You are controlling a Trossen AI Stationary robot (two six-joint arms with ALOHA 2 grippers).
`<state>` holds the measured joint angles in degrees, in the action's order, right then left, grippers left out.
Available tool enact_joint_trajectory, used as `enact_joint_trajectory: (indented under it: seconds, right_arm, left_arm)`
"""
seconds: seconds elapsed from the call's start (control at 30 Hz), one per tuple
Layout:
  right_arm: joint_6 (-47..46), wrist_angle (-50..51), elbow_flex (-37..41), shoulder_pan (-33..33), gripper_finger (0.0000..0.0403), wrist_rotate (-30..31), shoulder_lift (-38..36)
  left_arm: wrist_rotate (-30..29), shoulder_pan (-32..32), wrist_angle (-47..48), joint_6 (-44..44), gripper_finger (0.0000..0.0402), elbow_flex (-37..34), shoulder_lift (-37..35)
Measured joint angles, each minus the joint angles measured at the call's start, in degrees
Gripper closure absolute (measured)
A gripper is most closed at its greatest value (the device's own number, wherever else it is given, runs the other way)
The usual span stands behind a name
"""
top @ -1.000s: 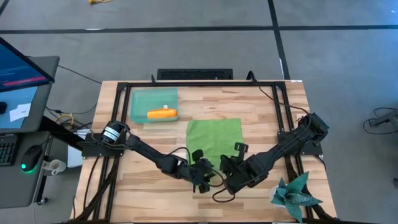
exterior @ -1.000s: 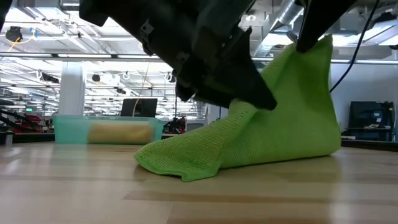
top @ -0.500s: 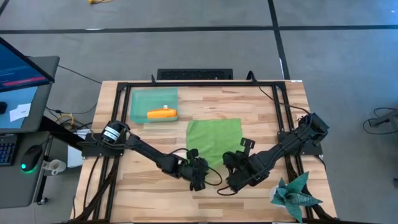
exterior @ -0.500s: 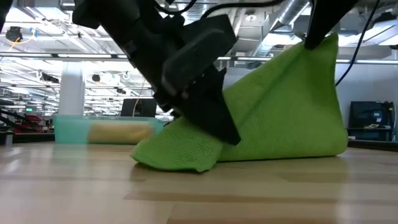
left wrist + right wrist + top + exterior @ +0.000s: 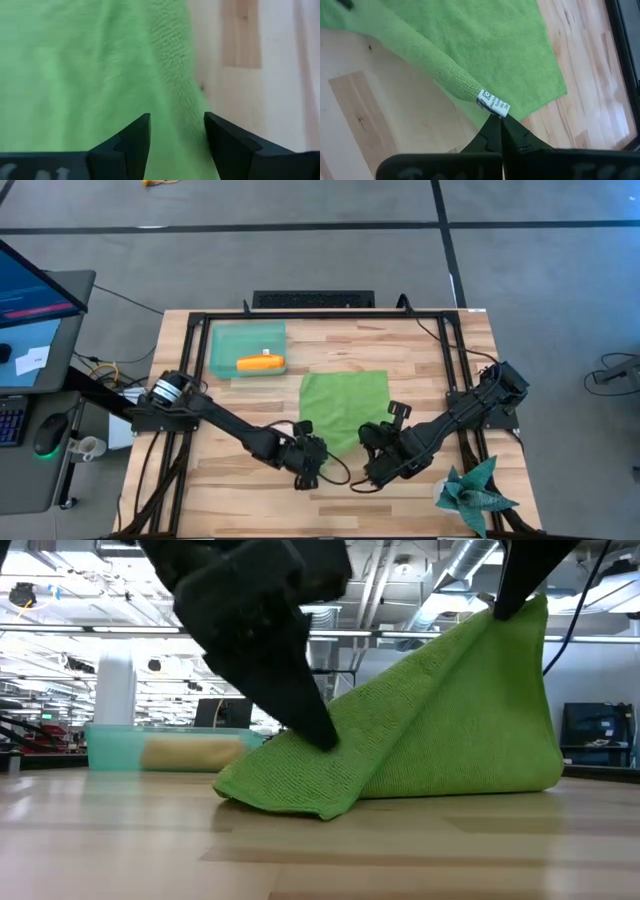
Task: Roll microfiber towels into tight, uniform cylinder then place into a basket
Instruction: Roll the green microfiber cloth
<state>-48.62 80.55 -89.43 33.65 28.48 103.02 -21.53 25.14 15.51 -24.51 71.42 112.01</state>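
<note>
Green towel point(image 5: 344, 407) lies mid-table, near edge lifted and folded. Right gripper point(image 5: 499, 123) is clamped tight on the towel's corner by the white label point(image 5: 494, 102), holding it up off the table point(image 5: 430, 360); in the low view that corner peaks high and the pinch point shows just below the frame top. Left gripper point(image 5: 174, 135) sits over the towel's other near corner, fingers point(image 5: 135, 137) parted, green cloth visible through the gap. Whether the pads touch the cloth can't be told; it grips nothing that shows. In the low view the left arm is a dark mass pressing down against the folded edge, its tip dark against the fabric. From above, both grippers are just dark lumps at the towel's near edge, fingers unreadable.

Basket point(image 5: 225, 345) sits at the far left of the table, close to the green towel. Orange towel point(image 5: 261, 363) lies rolled inside it, near the basket's near right corner. In the low view the roll shows only blurred through the translucent wall.

Teal star point(image 5: 472, 492) at the near right corner.
</note>
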Motion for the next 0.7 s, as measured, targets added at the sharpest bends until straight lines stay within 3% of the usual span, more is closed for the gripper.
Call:
enact_joint_trajectory:
  seconds: [0.27,0.43,0.7]
  right_arm:
    - [0.02,0.0,0.0,-0.04,0.0397,-0.1,0.0]
    - [0.03,0.0,0.0,-0.04,0.0397,-0.12,0.0]
    - [0.06,-0.04,0.0,-0.05,0.0397,-0.12,0.0]
  left_arm:
    - [-2.43,5.93,-0.54,4.17,0.0225,0.06,-1.63]
    - [-7.53,9.42,-0.78,5.89,0.0225,-0.01,-1.38]
    - [-8.62,9.47,-3.07,11.14,0.0225,-0.14,0.32]
